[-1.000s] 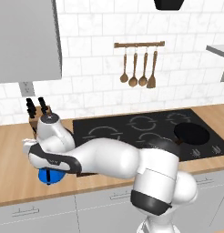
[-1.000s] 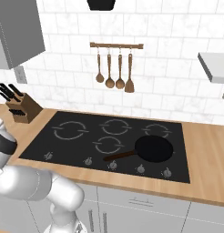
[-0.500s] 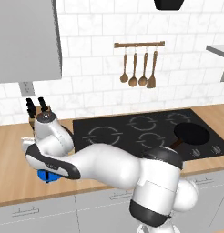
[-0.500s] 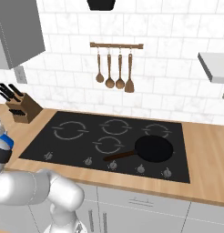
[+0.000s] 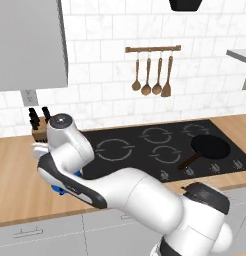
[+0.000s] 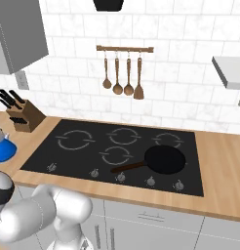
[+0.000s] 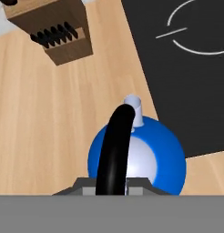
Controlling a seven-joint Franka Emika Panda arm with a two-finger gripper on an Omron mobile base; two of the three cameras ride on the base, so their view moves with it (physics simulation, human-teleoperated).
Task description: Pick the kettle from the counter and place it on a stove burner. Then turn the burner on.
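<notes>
The kettle point(image 7: 137, 157) is gripped by the closed pincer point(image 7: 114, 185) at its arched handle point(image 7: 114, 145), permitting a vertical lift off the bench point(image 7: 50, 118).

The light-brown wood-grain tabletop point(image 6: 224, 166) runs across the middle of both base views, with grey drawer fronts below it. Set flush into it is a flat black glass cooktop point(image 6: 88, 157) marked with thin grey rings; the largest double ring, the stove burner point(image 6: 75, 140), sits at the cooktop's left in the right base view. A black frying pan point(image 6: 164, 159) rests on the cooktop's right part, handle pointing toward the front edge. At the far left of the right base view a wooden knife block point(image 6: 24, 116) stands on the tabletop near the wall. In front of it the blue kettle point(image 6: 2, 149) is held just above the bare wood, just left of the cooktop's edge.
</notes>
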